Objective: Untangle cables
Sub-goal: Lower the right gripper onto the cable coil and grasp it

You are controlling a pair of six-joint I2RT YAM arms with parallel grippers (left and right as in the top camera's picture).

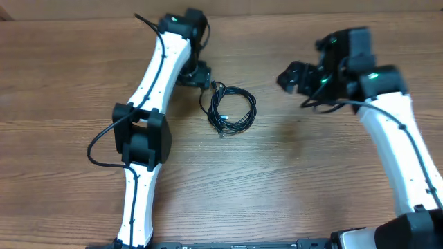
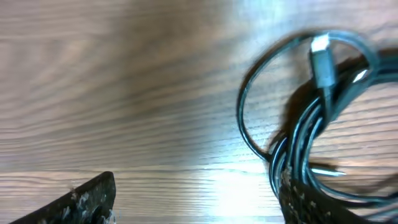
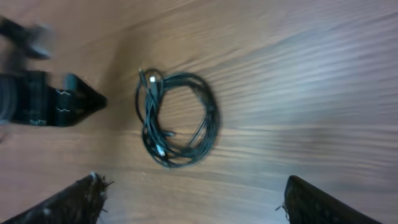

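Observation:
The cables [image 1: 230, 109] lie as one small coil of thin black cord on the wooden table, near the centre. My left gripper [image 1: 201, 80] stands open at the coil's upper left edge. In the left wrist view the coil [image 2: 311, 137] fills the right side, with a silvery plug [image 2: 320, 53] on top of it. One of the left fingers [image 2: 308, 202] overlaps the strands and the other stands over bare wood. My right gripper [image 1: 286, 77] hovers open to the right of the coil, apart from it. In the right wrist view the coil [image 3: 177, 121] sits beyond its spread fingers [image 3: 323, 202].
The left arm [image 1: 149, 117] runs from the front edge up to the coil. The right arm [image 1: 401, 145] comes in from the front right. Bare wood shows between the coil and the right gripper. The left gripper [image 3: 56, 102] appears at the left of the right wrist view.

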